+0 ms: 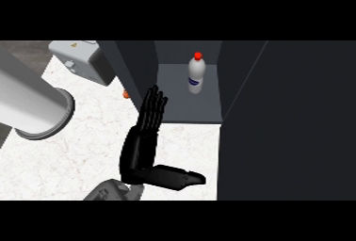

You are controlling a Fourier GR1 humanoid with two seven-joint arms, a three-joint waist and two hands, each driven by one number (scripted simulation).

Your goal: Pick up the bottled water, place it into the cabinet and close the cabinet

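Bottled water (196,74) stands upright inside the cabinet (188,106), toward its back, long axis vertical and red cap uppermost. Your left hand (147,127) is at the cabinet's front left edge, fingers straight and together, thumb spread, clamped on nothing and well apart from the bottle. The right hand does not show. The cabinet door (132,70), right of the opening, is not yet closed. Judged risk: if you sweep into the cabinet instead of along the door, your fingers could tip the tall, narrow bottle.
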